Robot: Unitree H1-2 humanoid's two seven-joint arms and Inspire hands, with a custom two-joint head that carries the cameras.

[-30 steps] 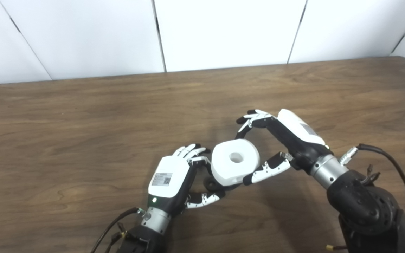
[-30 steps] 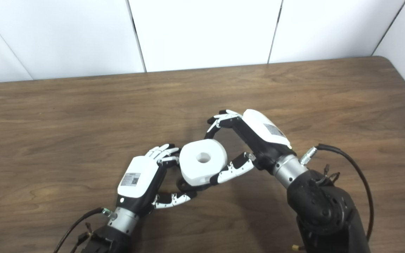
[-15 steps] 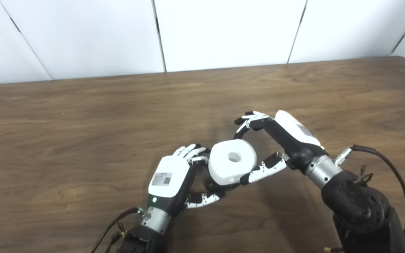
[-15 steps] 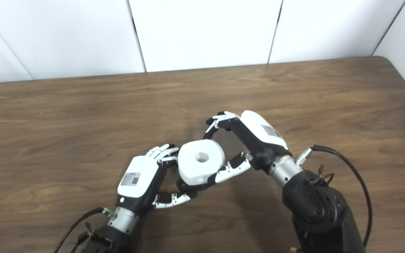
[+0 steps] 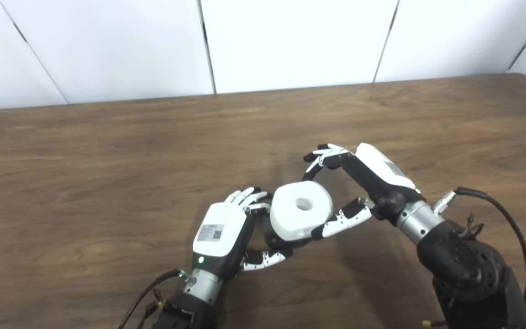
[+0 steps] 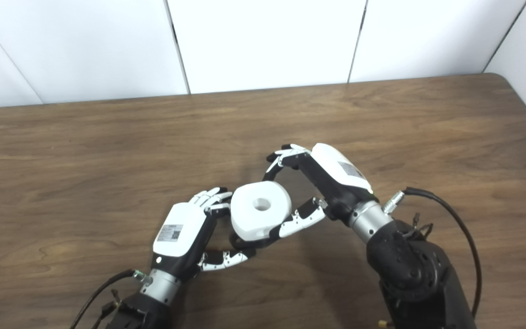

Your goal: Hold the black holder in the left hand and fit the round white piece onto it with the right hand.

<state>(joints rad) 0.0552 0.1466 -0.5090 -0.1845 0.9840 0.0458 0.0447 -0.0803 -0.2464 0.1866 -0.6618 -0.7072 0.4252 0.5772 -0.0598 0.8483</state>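
— Two hands at work, both busy: the right hand has the round white piece pinched between fingers and thumb, sitting right over the black holder.

— And the left hand?

— Curled around that holder, low near the table. Most of the holder is hidden under the white piece.

— So what worries you?

— The piece looks slightly tilted. If its centre hole isn't lined up, I reckon it jams or knocks the holder loose.
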